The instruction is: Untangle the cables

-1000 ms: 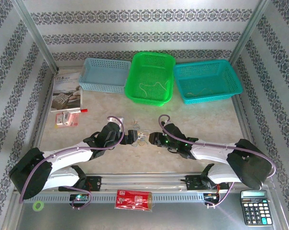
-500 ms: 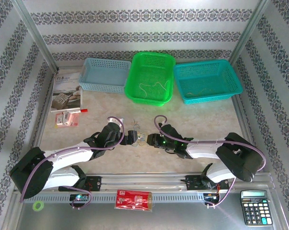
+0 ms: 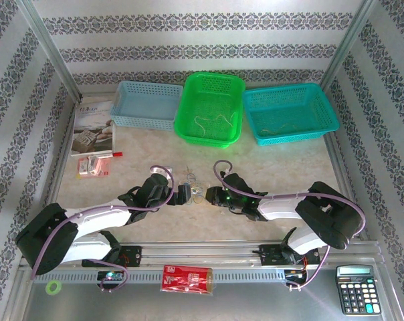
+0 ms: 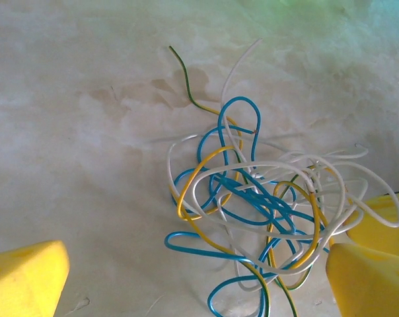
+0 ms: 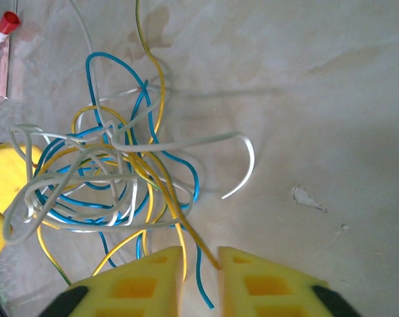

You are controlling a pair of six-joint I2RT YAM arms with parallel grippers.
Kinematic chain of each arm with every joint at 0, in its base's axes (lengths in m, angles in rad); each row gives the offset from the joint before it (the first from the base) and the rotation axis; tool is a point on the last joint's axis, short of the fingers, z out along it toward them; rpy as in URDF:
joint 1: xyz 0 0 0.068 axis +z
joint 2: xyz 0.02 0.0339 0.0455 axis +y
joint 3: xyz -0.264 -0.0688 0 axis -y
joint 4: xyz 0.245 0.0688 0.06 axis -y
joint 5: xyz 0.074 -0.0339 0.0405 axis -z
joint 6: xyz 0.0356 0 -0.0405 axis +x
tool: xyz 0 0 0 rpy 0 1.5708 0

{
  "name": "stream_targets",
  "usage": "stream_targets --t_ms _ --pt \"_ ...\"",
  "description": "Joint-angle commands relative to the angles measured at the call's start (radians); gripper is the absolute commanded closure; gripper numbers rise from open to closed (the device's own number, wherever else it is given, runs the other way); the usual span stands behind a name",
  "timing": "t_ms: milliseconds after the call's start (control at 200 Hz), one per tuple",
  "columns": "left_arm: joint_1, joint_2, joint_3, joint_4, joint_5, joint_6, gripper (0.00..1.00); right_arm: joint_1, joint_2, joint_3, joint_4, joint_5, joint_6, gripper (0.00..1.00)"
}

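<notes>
cables [image 3: 197,190] on table [image 3: 289,174] between left gripper [image 3: 186,194], right gripper [image 3: 209,195] | three baskets [image 3: 145,120] behind | calculator [image 3: 355,289] front-right

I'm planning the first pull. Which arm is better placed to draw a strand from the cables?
Right: its gripper seems to pinch a yellow strand of the cables, while the left gripper sits wide open astride them.

Three plastic mesh baskets stand in a row at the far edge of the beige marbled surface [image 3: 155,144]: pale blue [image 3: 147,103], bright green [image 3: 212,107] and teal [image 3: 289,112]. A printed booklet [image 3: 93,127] lies at far left, with a small pink packet [image 3: 95,165] and a red-capped tube [image 3: 112,154] just beside it. On the near metal rail sit a red packet [image 3: 186,277], a black calculator [image 3: 354,289] and a green tape ring [image 3: 52,287].
</notes>
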Motion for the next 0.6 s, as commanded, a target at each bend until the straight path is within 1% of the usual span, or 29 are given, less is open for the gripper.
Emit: stream_targets --t_ms 0,95,325,445,595 --pt "-0.011 0.010 -0.016 0.036 -0.001 0.012 0.00 -0.020 -0.011 0.008 0.029 -0.021 0.002 0.89" --pt "-0.011 0.012 -0.016 0.040 0.002 0.011 0.00 -0.032 -0.026 0.005 0.027 -0.033 0.000 1.00" --pt "-0.011 0.005 -0.015 0.039 0.006 0.012 0.00 -0.054 -0.106 0.001 -0.006 -0.060 -0.018 1.00" --pt "-0.012 -0.015 -0.008 0.020 0.004 0.020 0.00 -0.055 -0.170 0.023 -0.061 -0.082 -0.040 1.00" --pt "-0.011 -0.079 0.014 -0.033 -0.012 0.052 0.00 -0.054 -0.252 0.073 -0.155 -0.105 -0.082 1.00"
